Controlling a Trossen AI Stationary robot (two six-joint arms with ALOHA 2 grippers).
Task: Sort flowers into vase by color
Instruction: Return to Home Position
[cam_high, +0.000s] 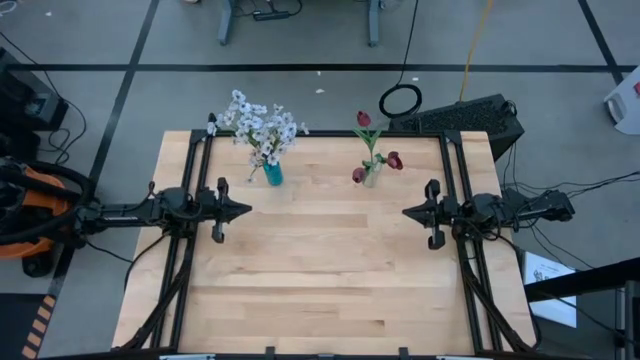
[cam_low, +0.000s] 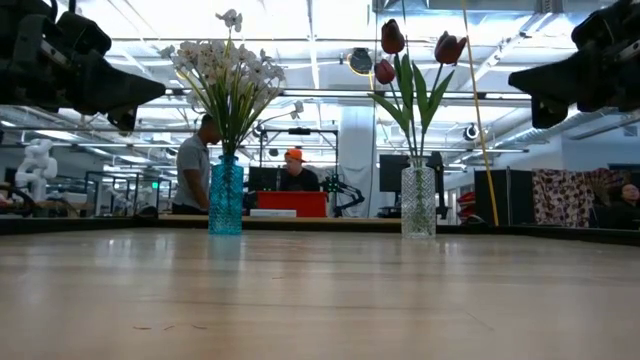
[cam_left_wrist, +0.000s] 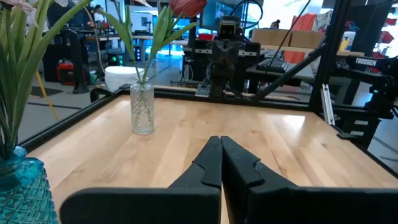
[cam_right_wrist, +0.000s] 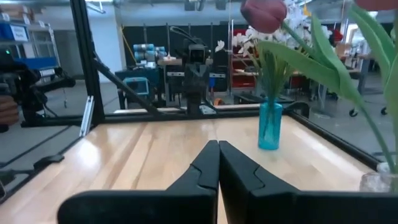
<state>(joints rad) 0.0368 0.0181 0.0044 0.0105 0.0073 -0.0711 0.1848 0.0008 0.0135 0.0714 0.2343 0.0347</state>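
Note:
White blossom sprays (cam_high: 262, 127) stand with their stems in a blue vase (cam_high: 273, 174) at the table's far side, left of centre. Three dark red tulip buds (cam_high: 378, 155) stand in a clear glass vase (cam_low: 418, 202) to its right. My left gripper (cam_high: 246, 210) hovers shut above the table's left side, pointing level toward the right. My right gripper (cam_high: 407, 212) hovers shut above the right side, pointing level toward the left. Neither holds anything. In the left wrist view the shut fingers (cam_left_wrist: 221, 155) point past the clear vase (cam_left_wrist: 142, 109); in the right wrist view they (cam_right_wrist: 217, 158) point past the blue vase (cam_right_wrist: 270, 126).
A black frame (cam_high: 197, 160) runs along the table's left, right and far edges. Bare wood (cam_high: 320, 270) lies between the grippers and toward the near edge. Beyond the table, people (cam_low: 195, 165) show at work benches.

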